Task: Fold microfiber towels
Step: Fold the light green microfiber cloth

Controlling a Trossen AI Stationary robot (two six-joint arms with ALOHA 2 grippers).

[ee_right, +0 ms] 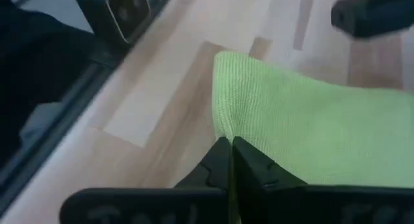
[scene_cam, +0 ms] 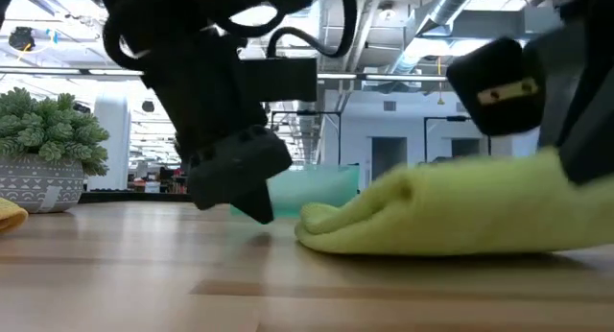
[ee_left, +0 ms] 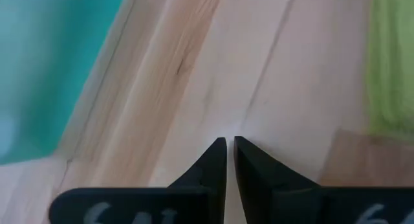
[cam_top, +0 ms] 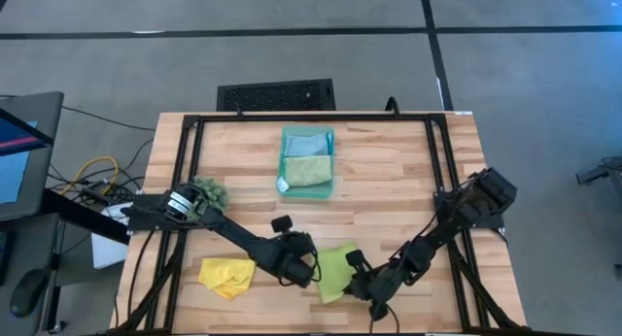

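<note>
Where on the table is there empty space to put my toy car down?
Bare wood lies on both sides of the teal tray, and along the right side past the right arm. The front is crowded: the yellow towel, the left gripper, the lime green towel and the right gripper pinching it. The spiky plant fills the left edge.

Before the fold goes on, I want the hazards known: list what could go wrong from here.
1. The right gripper pinches only the very edge of the lime green microfiber towel; the thin bite may slip when lifted.
2. The left gripper, shut and empty, hovers just above the wooden table just beside that towel; the arms may collide.
3. The crumpled yellow microfiber towel lies near the left arm's path and could be dragged.
</note>
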